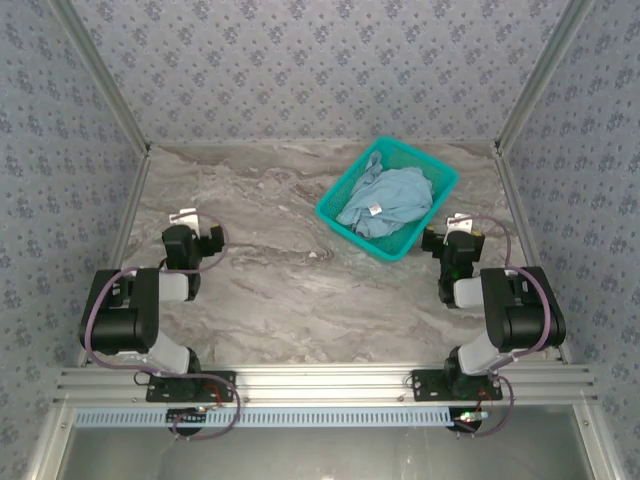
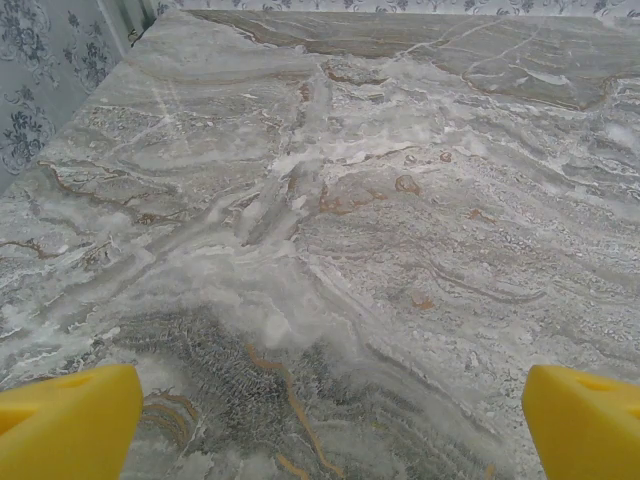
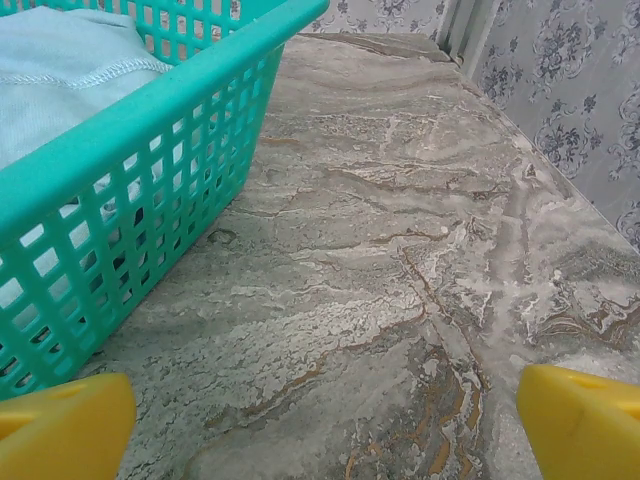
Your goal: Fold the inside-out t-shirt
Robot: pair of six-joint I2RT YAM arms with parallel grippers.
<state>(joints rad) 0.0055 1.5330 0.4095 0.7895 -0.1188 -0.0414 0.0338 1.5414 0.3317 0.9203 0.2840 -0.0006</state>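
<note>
Left gripper (image 2: 325, 430) and right gripper (image 3: 320, 425) gape empty, t-shirt (image 1: 385, 200) bunched in basket (image 1: 357, 236) beside the right.

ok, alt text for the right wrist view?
A teal mesh basket holding the light blue t-shirt sits at left on the marble table. The right gripper is open and empty, its yellow fingertips at the bottom corners.

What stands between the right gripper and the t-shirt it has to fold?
The teal mesh basket: the t-shirt lies crumpled inside it, and the basket's near wall rises between the open right gripper and the cloth. The basket is open on top, so nothing visible blocks a reach from above.
</note>
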